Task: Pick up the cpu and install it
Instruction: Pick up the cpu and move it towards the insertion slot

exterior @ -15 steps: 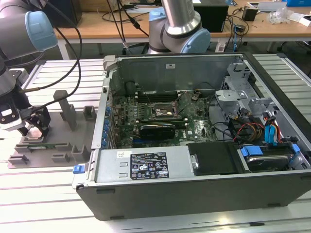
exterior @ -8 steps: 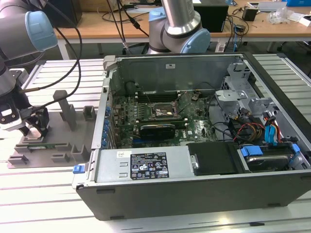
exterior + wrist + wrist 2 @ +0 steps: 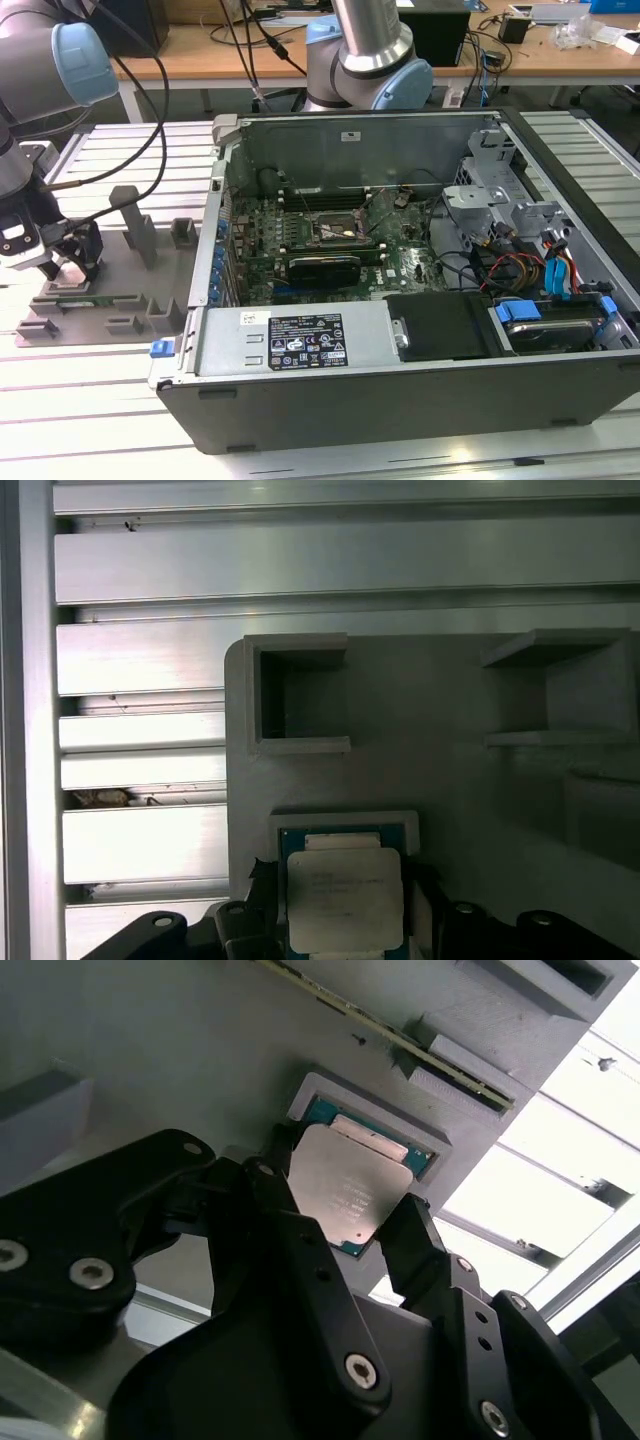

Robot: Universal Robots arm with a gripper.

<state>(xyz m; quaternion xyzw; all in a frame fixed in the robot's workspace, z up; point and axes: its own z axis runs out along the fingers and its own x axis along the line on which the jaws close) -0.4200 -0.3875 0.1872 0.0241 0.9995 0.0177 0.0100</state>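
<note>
slotted aluminium tabletop (image 3: 90, 400) is laid under an open computer case (image 3: 400, 400), and a grey fixture tray (image 3: 120, 270) is set just beside that case, on the exterior view's left of it. the gripper (image 3: 65, 262) is held low over the tray's end farthest from the case. in both wrist views the cpu (image 3: 350, 1185) (image 3: 345, 900) is found directly between the black fingers (image 3: 418, 1250), silvery top up, over its framed pocket (image 3: 345, 822) in the tray. whether it is seated or lifted a little cannot be told. the fingers are judged to be closed on two opposite edges of the cpu. the chip is near square, so no long axis is offered. the motherboard socket (image 3: 335, 228) is placed inside the case, well apart from the gripper, toward the exterior view's right.
</note>
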